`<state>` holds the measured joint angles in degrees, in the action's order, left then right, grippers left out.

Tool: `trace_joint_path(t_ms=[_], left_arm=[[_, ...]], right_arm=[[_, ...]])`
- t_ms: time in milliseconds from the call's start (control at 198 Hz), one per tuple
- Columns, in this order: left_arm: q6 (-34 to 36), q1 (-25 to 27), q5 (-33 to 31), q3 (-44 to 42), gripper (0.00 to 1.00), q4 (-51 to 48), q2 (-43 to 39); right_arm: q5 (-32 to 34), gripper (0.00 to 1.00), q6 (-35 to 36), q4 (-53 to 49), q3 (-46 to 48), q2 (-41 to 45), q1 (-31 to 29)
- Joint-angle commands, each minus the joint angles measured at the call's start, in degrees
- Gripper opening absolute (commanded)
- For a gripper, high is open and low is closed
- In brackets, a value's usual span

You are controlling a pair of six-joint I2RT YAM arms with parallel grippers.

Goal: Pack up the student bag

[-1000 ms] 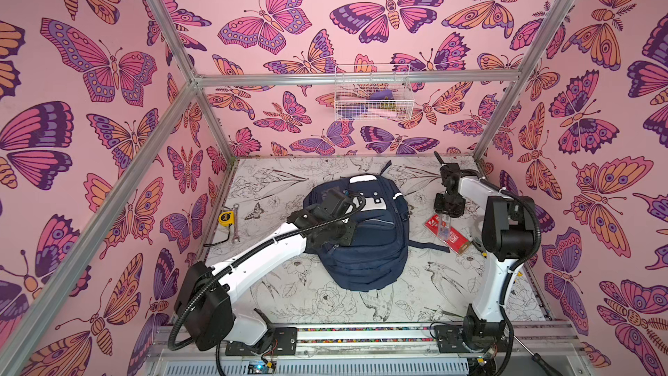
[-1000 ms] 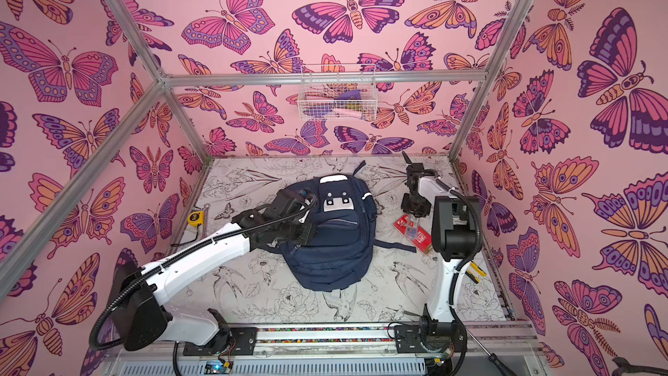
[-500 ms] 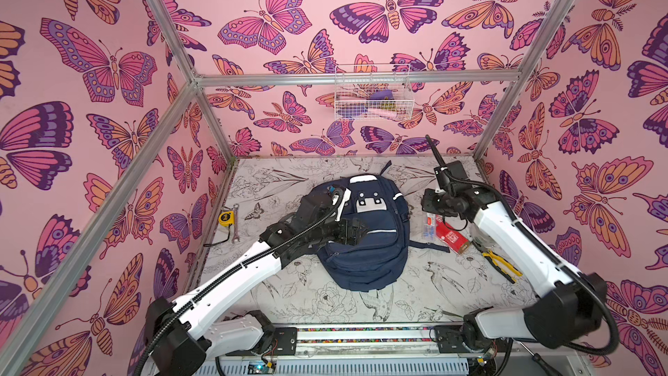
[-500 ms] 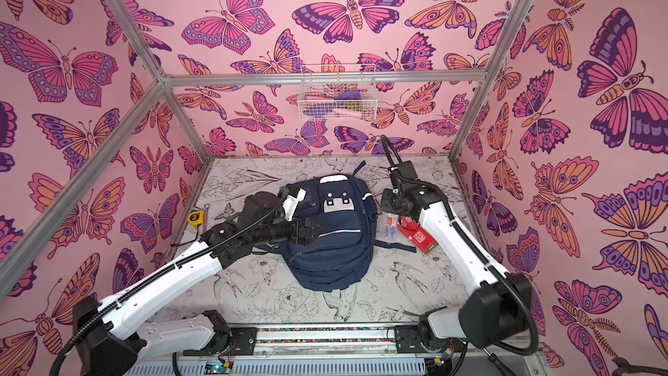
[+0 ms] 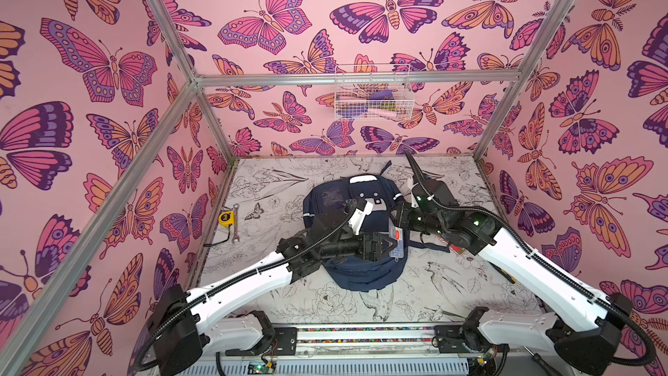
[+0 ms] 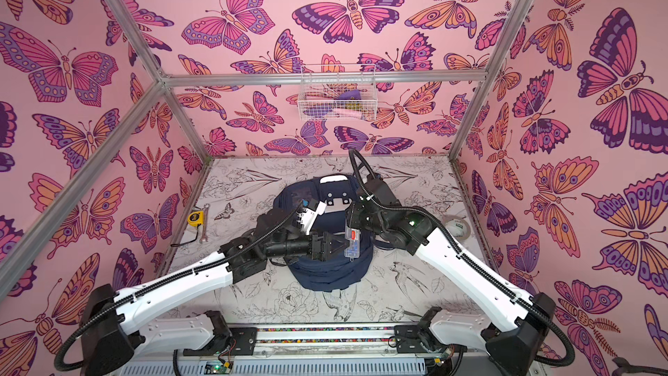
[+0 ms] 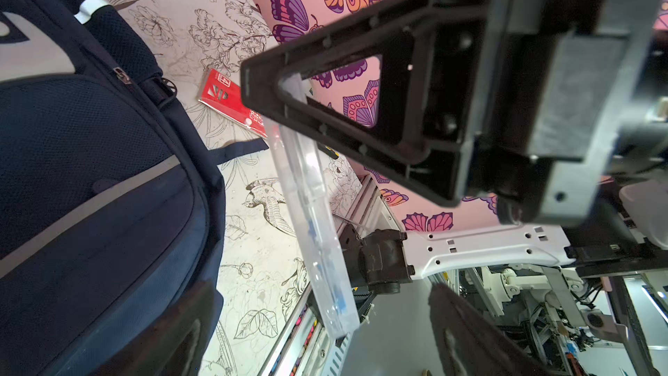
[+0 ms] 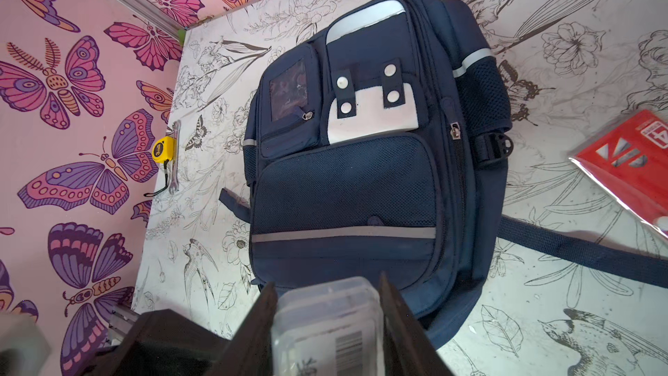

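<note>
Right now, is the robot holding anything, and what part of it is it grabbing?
The right end effector holds a clear plastic case by the end with the barcode label. The left end effector is open beside it, gripping nothing.

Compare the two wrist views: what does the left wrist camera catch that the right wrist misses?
Left wrist only: the right arm's white link, and the clear case edge-on along its length. Right wrist only: the yellow tape measure, the wrench, the barcode on the case. Both: the student bag, the red packet, the clear case.
</note>
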<state>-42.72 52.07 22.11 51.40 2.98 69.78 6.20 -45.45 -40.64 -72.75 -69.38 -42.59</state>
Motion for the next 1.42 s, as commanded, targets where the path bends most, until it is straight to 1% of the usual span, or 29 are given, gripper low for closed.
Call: trace_joint_path(t_ms=[0, 35, 51, 86, 182, 263, 359, 481, 556, 632, 703, 738, 769, 794, 814, 840, 900, 936, 976, 1022, 1067, 1103, 1128, 1153, 1179, 1224, 1280, 1356, 1411], left_arm=[[-3.3, 0.2, 1.5, -1.2, 0.85, 6.5, 2.1], [-3.9, 0.4, 2.3, -1.0, 0.81, 7.7, 2.6], [-4.0, 0.5, 2.7, -0.8, 0.80, 8.1, 4.6], [-4.1, 0.8, 3.0, -0.2, 0.76, 8.5, 5.9], [-4.2, 1.0, 3.2, 1.3, 0.66, 8.8, 8.2], [-4.6, 1.0, 2.9, 2.1, 0.59, 8.7, 9.8], [-5.1, 1.0, 1.9, 2.1, 0.43, 8.3, 10.6], [-5.0, 0.8, -0.3, 1.8, 0.28, 7.0, 9.6], [-4.6, 0.6, -1.1, 1.8, 0.16, 6.1, 8.9], [-4.5, 0.2, -1.3, 1.9, 0.10, 5.6, 8.6], [-4.6, -0.3, -0.7, 1.9, 0.07, 5.5, 8.3], [-4.8, -0.5, -0.4, 1.8, 0.05, 5.4, 8.4], [-5.2, -0.9, 0.0, 1.7, 0.02, 5.4, 8.2], [-5.6, -1.4, 0.5, 1.5, 0.01, 5.4, 8.1], [-5.9, -1.7, 1.0, 1.4, 0.00, 5.4, 7.8], [-6.4, -2.3, 1.9, 1.3, 0.00, 5.5, 7.5], [-7.4, -4.0, 4.8, 0.9, 0.00, 5.1, 6.4], [-7.6, -5.2, 7.1, 0.9, 0.00, 4.5, 5.7], [-7.5, -6.8, 10.5, 1.3, 0.00, 3.1, 4.9], [-7.0, -8.7, 15.2, 2.0, 0.00, 1.0, 4.1], [-6.4, -10.4, 20.9, 2.6, 0.00, -0.4, 3.8], [-5.7, -11.5, 25.2, 3.0, 0.00, -1.5, 3.8], [-5.2, -12.2, 27.7, 3.1, 0.00, -2.1, 1.3], [-4.7, -12.7, 29.9, 3.0, 0.00, -2.4, 0.7], [-4.0, -13.0, 31.6, 2.7, 0.00, -2.5, 0.0], [-3.1, -13.6, 33.8, 2.2, 0.00, -2.8, -1.3], [-3.1, -14.0, 36.2, 1.4, 0.00, -2.4, -2.4], [-3.6, -14.0, 39.2, 1.1, 0.00, -1.1, -2.5], [-5.1, -14.1, 40.8, 0.4, 0.00, 1.5, -2.5]], right_arm=[[2.0, 0.21, -3.0, 1.5, -1.5, 1.3, -0.5], [2.1, 0.21, -3.2, 1.3, -1.7, 1.3, -0.4], [2.1, 0.21, -3.4, 1.2, -1.7, 1.3, -0.5], [2.1, 0.21, -3.6, 1.2, -1.7, 1.3, -0.5], [2.3, 0.21, -4.2, 1.6, -1.3, 1.5, -0.4], [3.2, 0.21, -4.3, 1.6, -1.1, 1.5, -0.6], [4.1, 0.21, -4.0, 1.9, -1.2, 1.2, -0.5], [5.5, 0.22, -3.4, 2.4, -1.1, 1.2, -0.4], [5.7, 0.22, -3.1, 2.7, -1.1, 1.2, -0.4], [5.5, 0.22, -3.0, 2.9, -1.0, 1.0, -0.4], [5.4, 0.24, -2.6, 2.9, -1.2, 0.6, -0.4], [5.5, 0.28, -2.3, 2.8, -1.4, 0.4, -0.3], [5.4, 0.33, -1.9, 2.6, -1.7, 0.3, -0.2], [5.3, 0.40, -1.4, 2.4, -2.0, 0.2, 0.0], [5.3, 0.50, -0.8, 2.3, -2.2, 0.3, 0.2], [5.1, 0.59, -0.1, 2.0, -2.6, 0.3, 0.7], [3.8, 0.69, 2.5, 1.6, -3.2, 1.0, 2.6], [1.3, 0.71, 4.8, 1.9, -3.3, 1.7, 4.5], [-3.1, 0.74, 7.8, 2.9, -2.9, 2.7, 7.1], [-11.3, 0.77, 11.5, 5.8, -1.5, 4.1, 10.9], [-26.2, 0.81, 14.4, 10.1, 1.2, 5.0, 15.5], [-40.1, 0.80, 14.7, 14.5, 3.7, 4.9, 19.0], [-49.4, 0.78, 13.7, 18.6, 5.8, 4.7, 21.2], [-56.6, 0.76, 12.1, 23.3, 8.1, 4.5, 22.4], [-61.2, 0.74, 10.3, 27.7, 10.2, 4.5, 23.1], [-65.0, 0.74, 8.6, 33.2, 13.1, 5.1, 23.2], [-66.5, 0.74, 7.6, 37.8, 15.7, 6.4, 23.2], [-69.1, 0.73, 3.2, 46.1, 18.6, 7.4, 23.2], [-69.5, 0.72, 2.0, 47.9, 19.0, 7.6, 23.2]])
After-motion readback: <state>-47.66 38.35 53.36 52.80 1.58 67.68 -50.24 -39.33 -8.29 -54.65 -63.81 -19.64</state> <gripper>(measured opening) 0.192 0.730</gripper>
